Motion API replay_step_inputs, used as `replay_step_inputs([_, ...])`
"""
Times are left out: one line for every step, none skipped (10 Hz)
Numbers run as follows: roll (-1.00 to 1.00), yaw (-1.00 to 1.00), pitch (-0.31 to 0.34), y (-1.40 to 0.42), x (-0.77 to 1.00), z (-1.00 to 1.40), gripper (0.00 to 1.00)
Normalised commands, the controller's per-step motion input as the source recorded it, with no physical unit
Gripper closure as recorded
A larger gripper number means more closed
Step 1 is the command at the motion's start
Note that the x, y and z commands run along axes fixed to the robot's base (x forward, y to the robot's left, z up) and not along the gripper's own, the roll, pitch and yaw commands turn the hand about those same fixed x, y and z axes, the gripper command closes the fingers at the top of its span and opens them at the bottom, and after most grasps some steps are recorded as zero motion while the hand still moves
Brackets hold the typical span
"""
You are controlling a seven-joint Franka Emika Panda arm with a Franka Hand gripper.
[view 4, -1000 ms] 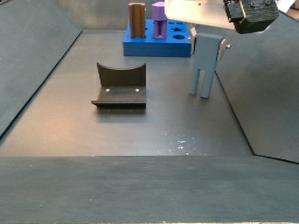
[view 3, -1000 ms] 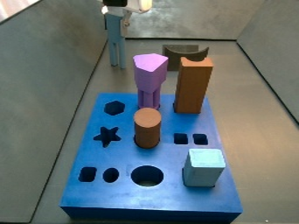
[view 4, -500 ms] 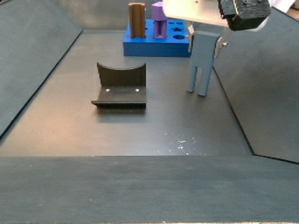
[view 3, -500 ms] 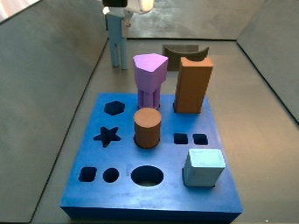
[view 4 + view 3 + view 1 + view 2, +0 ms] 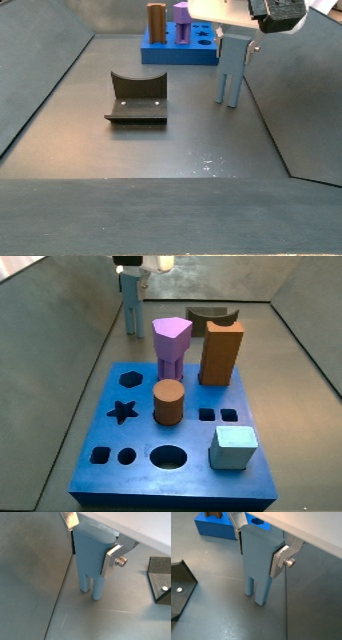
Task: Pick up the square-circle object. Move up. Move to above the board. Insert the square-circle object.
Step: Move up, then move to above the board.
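Note:
The square-circle object (image 5: 132,306) is a tall, slim pale blue-grey post with a forked lower end. It stands upright at the far left of the floor, beyond the board (image 5: 134,461). My gripper (image 5: 131,274) is shut on its upper part. Both wrist views show the silver fingers (image 5: 112,558) clamping the post (image 5: 89,562) from two sides, as does the post (image 5: 256,572) between the fingers (image 5: 280,559). Its lower end is at or just above the floor. In a side view the post (image 5: 231,75) hangs from the gripper (image 5: 241,40), near the blue board (image 5: 171,53).
On the board stand a purple pentagonal post (image 5: 170,346), a brown block (image 5: 221,351), a brown cylinder (image 5: 167,403) and a pale cyan cube (image 5: 233,446). The fixture (image 5: 136,98) stands on the floor beside the post, also in a wrist view (image 5: 179,594). Grey walls enclose the floor.
The gripper and the held post have stayed at the same height and shifted a little toward the board. Nothing else moved.

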Motion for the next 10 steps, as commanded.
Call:
replay_step_inputs([0.0, 0.0, -0.004, 0.01, 0.02, 0.84, 1.0])
replay_step_inputs([0.01, 0.0, 0.024, 0.01, 0.0, 0.74, 1.0])
replay_step_inputs([0.02, 0.0, 0.038, 0.01, 0.0, 0.57, 1.0])
replay_step_inputs([0.03, -0.01, 0.052, 0.01, 0.01, 0.42, 1.0])
replay_step_inputs([0.04, -0.01, 0.067, 0.02, 0.01, 0.21, 1.0])
replay_step_inputs([-0.08, 0.02, 0.379, -0.62, -0.15, 1.0, 1.0])
replay_step_inputs([-0.07, 0.02, 0.381, -0.63, -0.15, 1.0, 1.0])
replay_step_inputs([-0.06, 0.03, 0.294, -0.56, -0.12, 1.0, 1.0])
replay_step_inputs([-0.08, 0.02, 0.198, -0.44, -0.09, 1.0, 1.0])
replay_step_inputs([-0.09, 0.02, 0.147, -0.37, -0.08, 1.0, 1.0])
